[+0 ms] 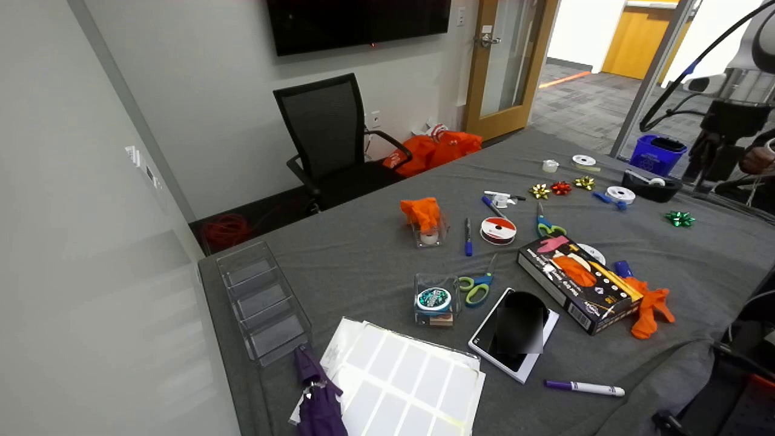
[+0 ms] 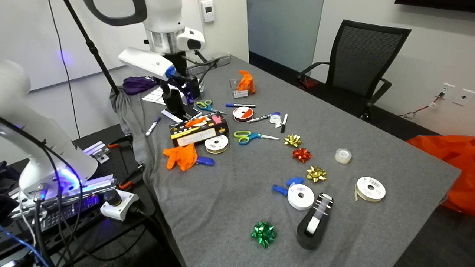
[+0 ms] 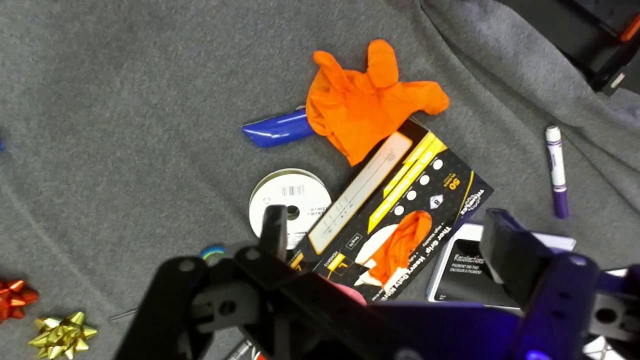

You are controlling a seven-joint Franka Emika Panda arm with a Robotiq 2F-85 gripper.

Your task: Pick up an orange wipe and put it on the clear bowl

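An orange glove-like wipe [image 1: 651,306] lies on the table against the black glove box [image 1: 575,281]; it shows also in the wrist view [image 3: 367,107] and in an exterior view [image 2: 182,155]. More orange material [image 3: 400,247] shows in an oval opening on the box top. Another orange piece [image 1: 422,212] is draped on a clear square container [image 1: 442,235], also seen in an exterior view [image 2: 233,86]. A second clear container [image 1: 451,281] holds a teal round item. No round clear bowl shows. My gripper [image 3: 387,220] is open and empty above the box; it also shows in an exterior view [image 2: 183,98].
An ink pad [image 1: 514,333], a ribbon spool [image 3: 290,197], a blue object [image 3: 280,129] and a purple marker [image 3: 556,170] lie near the box. Scissors [image 2: 248,137], bows [image 2: 302,154] and a tape dispenser [image 2: 314,222] are spread over the table. A clear tray [image 1: 263,303] stands by the wall.
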